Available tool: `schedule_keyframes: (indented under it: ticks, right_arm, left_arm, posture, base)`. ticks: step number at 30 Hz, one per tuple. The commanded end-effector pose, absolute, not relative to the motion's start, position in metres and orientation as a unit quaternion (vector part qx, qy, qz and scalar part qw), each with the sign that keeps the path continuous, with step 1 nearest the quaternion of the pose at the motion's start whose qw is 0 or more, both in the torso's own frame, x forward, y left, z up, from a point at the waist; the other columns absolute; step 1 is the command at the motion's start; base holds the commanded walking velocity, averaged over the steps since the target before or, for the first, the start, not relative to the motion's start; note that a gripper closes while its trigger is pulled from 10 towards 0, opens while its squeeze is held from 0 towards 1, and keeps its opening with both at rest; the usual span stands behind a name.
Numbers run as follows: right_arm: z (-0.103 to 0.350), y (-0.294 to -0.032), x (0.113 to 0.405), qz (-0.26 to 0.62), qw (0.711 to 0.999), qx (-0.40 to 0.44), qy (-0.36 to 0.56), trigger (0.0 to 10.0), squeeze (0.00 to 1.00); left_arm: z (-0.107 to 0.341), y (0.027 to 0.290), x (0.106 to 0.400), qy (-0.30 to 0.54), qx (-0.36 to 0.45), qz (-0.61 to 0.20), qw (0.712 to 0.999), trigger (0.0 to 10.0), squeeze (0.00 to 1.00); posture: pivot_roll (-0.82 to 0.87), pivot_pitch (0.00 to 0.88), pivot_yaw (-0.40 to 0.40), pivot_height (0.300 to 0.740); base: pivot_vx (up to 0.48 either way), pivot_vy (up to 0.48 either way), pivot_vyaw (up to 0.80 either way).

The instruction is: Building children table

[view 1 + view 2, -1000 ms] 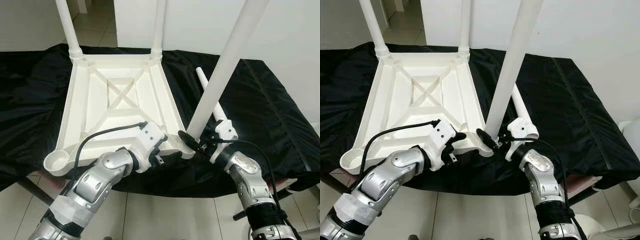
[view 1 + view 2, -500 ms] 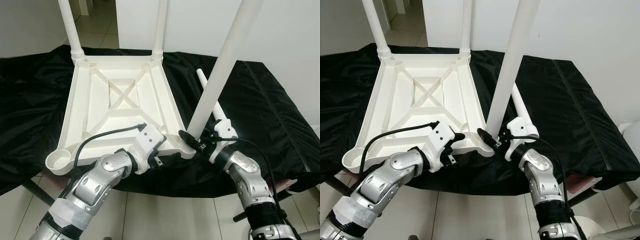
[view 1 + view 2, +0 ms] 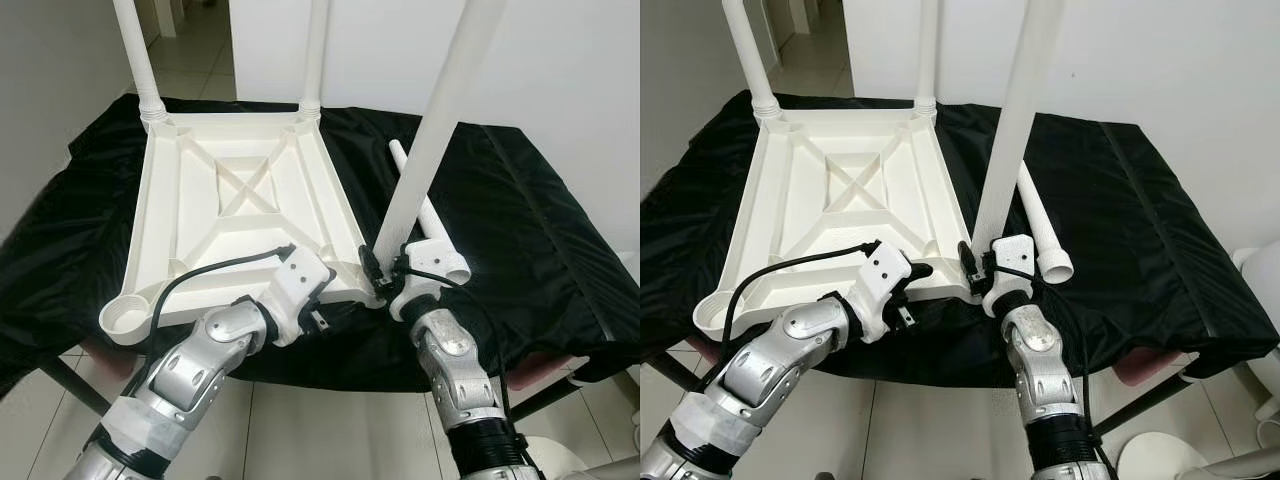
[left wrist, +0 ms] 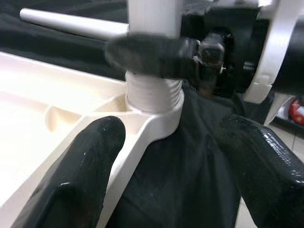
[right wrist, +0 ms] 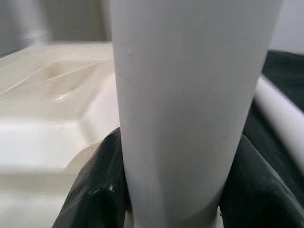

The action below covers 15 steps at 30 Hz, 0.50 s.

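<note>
Right gripper [image 3: 377, 268] clamps the near-right leg [image 3: 430, 150] (tilted) at its socket; left gripper [image 4: 166, 156], open, straddles the tabletop [image 3: 240, 215] corner.

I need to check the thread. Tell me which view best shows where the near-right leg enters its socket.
Left wrist view: the leg's ribbed thread sits in the socket, with the right gripper clamped just above. The right wrist view shows the leg's plain shaft between black fingers. Both eye views show the joint small, partly behind the right gripper.
</note>
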State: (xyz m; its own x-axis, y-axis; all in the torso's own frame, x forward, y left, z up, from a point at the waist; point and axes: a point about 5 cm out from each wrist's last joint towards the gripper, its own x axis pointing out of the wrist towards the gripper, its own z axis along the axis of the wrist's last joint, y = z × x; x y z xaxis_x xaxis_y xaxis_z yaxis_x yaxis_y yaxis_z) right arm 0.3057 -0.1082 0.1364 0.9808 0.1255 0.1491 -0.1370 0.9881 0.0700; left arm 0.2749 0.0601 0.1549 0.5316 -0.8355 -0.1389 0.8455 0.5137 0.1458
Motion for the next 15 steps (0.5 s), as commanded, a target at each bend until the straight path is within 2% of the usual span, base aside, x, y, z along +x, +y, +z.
schedule_keyframes:
  ticks: [1,7,13,14,15]
  right_arm:
    - [0.121,-0.113,0.303,0.028,0.998,0.045,-0.033,10.0,0.00]
    - [0.125,-0.097,0.299,0.031,0.997,0.064,-0.042,10.0,0.00]
    - [0.128,-0.101,0.300,0.016,0.996,0.068,-0.047,10.0,0.00]
    - [0.129,-0.102,0.300,0.014,0.996,0.073,-0.050,10.0,0.43]
    - [0.132,-0.103,0.300,0.018,0.995,0.077,-0.060,10.0,1.00]
  left_arm:
    - [0.156,0.058,0.275,0.022,0.105,-0.499,0.860,10.0,0.00]
    - [0.156,0.057,0.275,0.021,0.106,-0.502,0.858,10.0,0.00]
    - [0.157,0.058,0.276,0.020,0.107,-0.502,0.858,10.0,0.00]
    - [0.158,0.058,0.276,0.020,0.107,-0.501,0.859,10.0,0.00]
    - [0.158,0.058,0.277,0.019,0.107,-0.500,0.859,10.0,0.00]
  posture:
    - [0.03,0.056,-0.051,0.740]
    - [0.02,0.067,-0.042,0.740]
    - [0.03,0.071,-0.038,0.740]
    - [0.03,0.071,-0.038,0.740]
    - [0.03,0.074,-0.034,0.740]
  base:
    - [0.000,0.000,0.00]
    - [0.000,0.000,0.00]
    - [0.000,0.000,0.00]
    - [0.000,0.000,0.00]
    - [0.000,0.000,0.00]
